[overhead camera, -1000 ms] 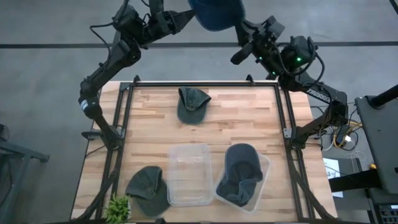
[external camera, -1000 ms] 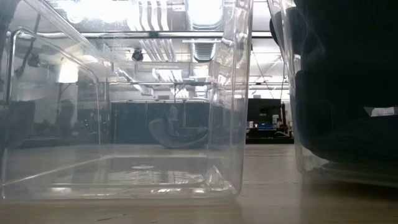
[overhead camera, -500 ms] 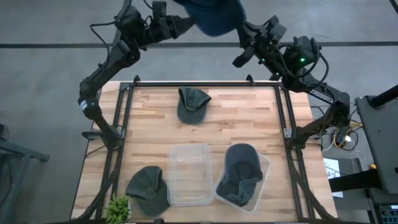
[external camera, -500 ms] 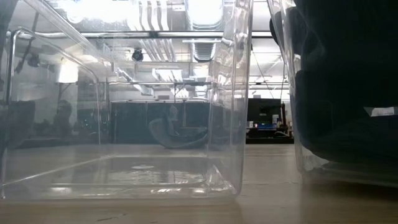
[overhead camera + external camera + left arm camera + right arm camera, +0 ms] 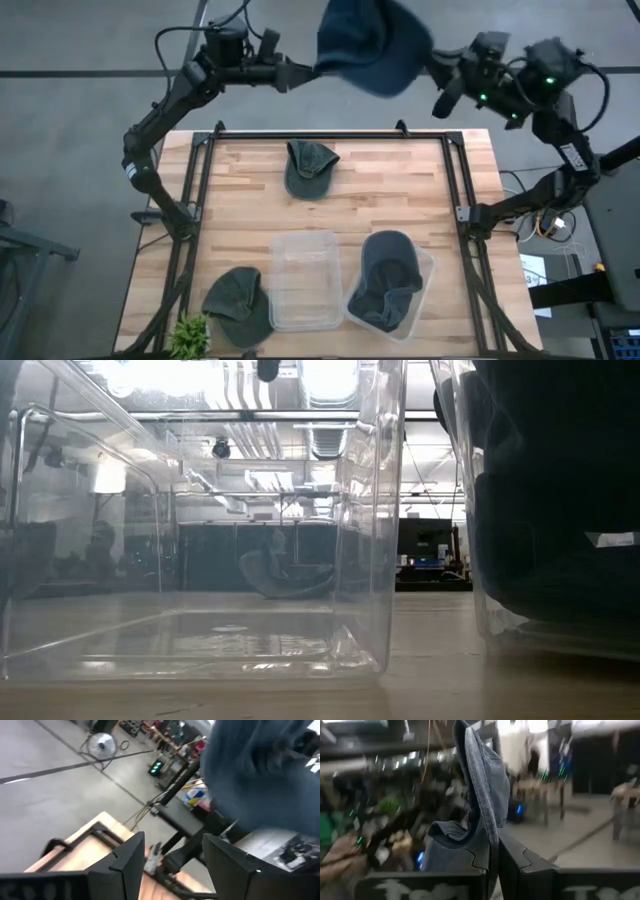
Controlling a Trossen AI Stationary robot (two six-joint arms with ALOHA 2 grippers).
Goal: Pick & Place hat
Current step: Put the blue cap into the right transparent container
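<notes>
Blue hat (image 5: 372, 45) — pinched in closed right claw (image 5: 437, 68), aloft beyond the desk (image 5: 400, 200). Left claw (image 5: 296, 73) — open, just beside hat, empty.

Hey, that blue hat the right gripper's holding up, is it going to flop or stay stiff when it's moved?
Probably floppy: the blue hat hangs in folds from the shut right gripper. Likely light too, since one pinch carries it.

clear bin (image 5: 304, 280) open and unobstructed; neighbouring bin (image 5: 428, 275) hat-filled.
</notes>
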